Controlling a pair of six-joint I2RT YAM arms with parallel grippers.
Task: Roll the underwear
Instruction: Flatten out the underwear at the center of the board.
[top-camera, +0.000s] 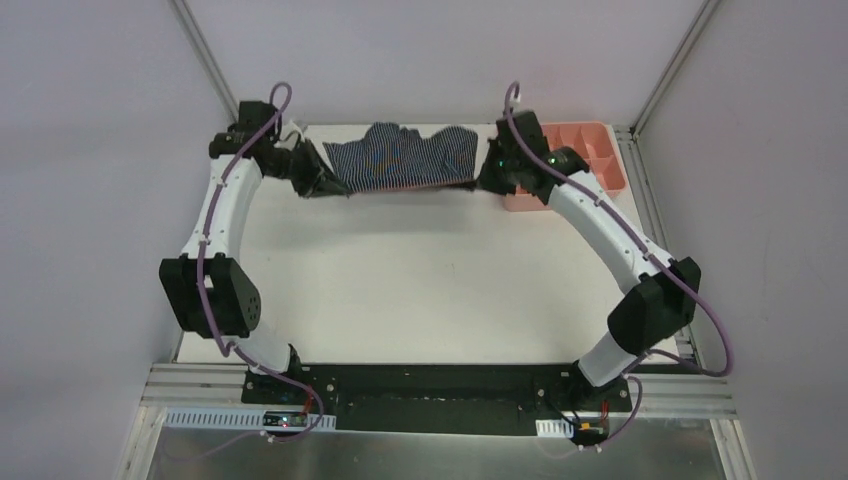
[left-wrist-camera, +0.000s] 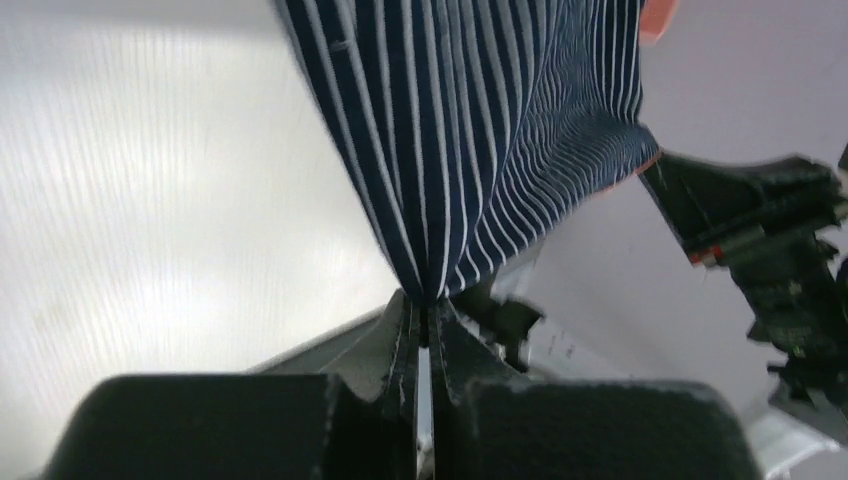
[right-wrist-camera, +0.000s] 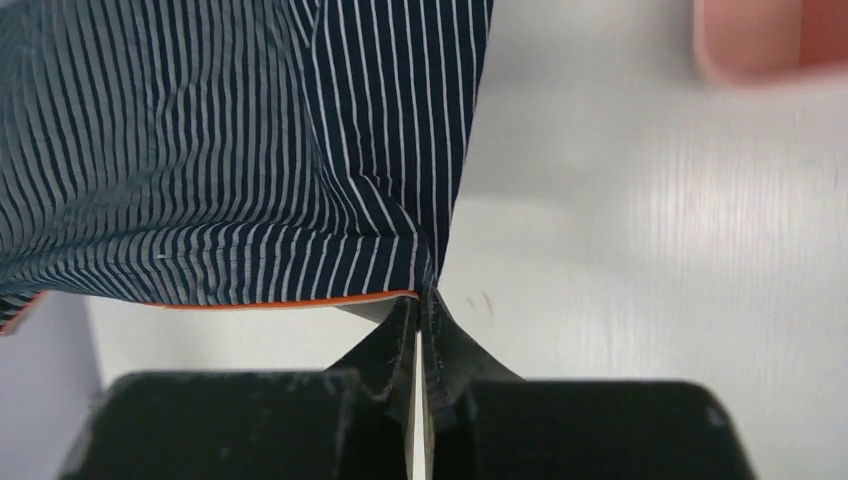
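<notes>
Dark blue underwear (top-camera: 400, 157) with thin pale stripes and an orange edge hangs stretched between both grippers at the far side of the table. My left gripper (top-camera: 335, 186) pinches its left corner; in the left wrist view the gripper (left-wrist-camera: 430, 305) is shut on the striped cloth (left-wrist-camera: 480, 130). My right gripper (top-camera: 478, 180) holds the right corner; in the right wrist view that gripper (right-wrist-camera: 422, 297) is shut on the underwear (right-wrist-camera: 230, 150) where the orange hem ends. The cloth sags slightly between the two grips.
A pink compartment tray (top-camera: 590, 150) stands at the far right corner, just behind my right arm, and shows blurred in the right wrist view as the pink tray (right-wrist-camera: 770, 40). The white table (top-camera: 420, 280) spreads toward the arm bases. Grey walls close in on both sides.
</notes>
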